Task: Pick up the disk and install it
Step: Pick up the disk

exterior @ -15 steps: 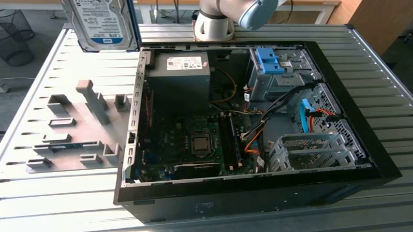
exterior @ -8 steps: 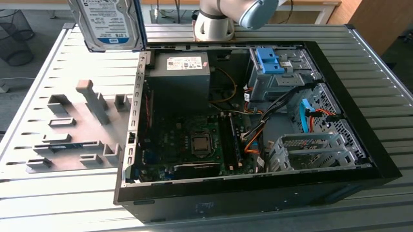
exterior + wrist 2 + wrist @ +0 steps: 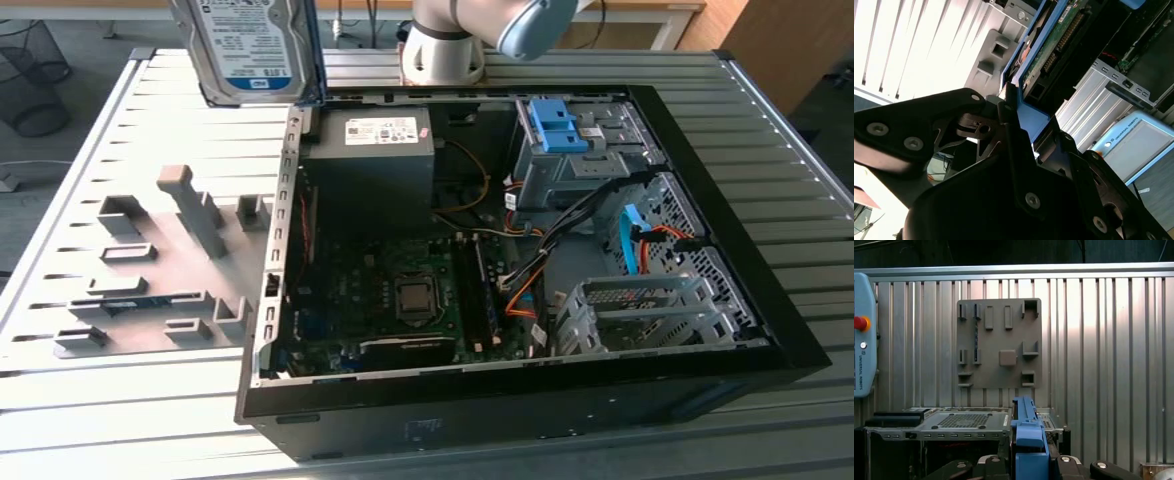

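Note:
The disk (image 3: 248,48) hangs high above the table at the exterior view's upper left, label side showing, beside the open computer case (image 3: 747,330). In the second wrist view my gripper (image 3: 1021,125) is shut on the blue handle of the disk (image 3: 1054,47), whose green circuit board faces the camera. In the first wrist view the disk's blue rail (image 3: 1029,437) stands edge-on between the black fingers (image 3: 1070,461) of my gripper (image 3: 1029,462).
Inside the case are a grey power supply (image 3: 374,150), a blue bracket (image 3: 554,125) in the upper bay and a metal drive cage (image 3: 641,310). A grey fixture plate (image 3: 160,260) lies on the slatted table. A teach pendant (image 3: 861,340) sits nearby.

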Tool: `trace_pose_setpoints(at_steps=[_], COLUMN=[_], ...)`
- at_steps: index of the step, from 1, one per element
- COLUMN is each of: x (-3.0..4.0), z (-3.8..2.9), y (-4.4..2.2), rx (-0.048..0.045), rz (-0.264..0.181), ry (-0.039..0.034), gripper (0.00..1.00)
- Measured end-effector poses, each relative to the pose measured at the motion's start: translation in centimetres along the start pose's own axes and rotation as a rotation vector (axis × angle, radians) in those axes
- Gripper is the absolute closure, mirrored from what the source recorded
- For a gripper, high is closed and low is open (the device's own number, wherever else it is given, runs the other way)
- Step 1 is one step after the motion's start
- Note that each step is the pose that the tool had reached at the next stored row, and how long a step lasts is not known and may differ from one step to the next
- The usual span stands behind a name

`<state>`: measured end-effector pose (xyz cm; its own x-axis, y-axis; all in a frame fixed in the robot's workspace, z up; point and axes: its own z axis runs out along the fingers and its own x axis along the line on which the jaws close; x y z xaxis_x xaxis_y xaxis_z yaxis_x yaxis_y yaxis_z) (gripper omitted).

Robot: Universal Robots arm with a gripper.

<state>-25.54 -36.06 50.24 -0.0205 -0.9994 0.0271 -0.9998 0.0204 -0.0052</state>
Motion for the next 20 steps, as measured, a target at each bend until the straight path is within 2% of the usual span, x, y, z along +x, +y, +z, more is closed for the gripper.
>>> trace_pose_setpoints(at_steps=[6, 12, 14, 20], x=[-0.03, -0.06, -0.06, -0.06], z=[0.01, 0.01, 0.02, 0.01], y=[-1.52, -2.69, -2.89, -2.92], rx=[0.0, 0.0, 0.0, 0.0], rz=[0.0, 0.0, 0.0, 0.0], ry=[0.0, 0.0, 0.0, 0.0], gripper=[0.64, 0.64, 0.64, 0.64])
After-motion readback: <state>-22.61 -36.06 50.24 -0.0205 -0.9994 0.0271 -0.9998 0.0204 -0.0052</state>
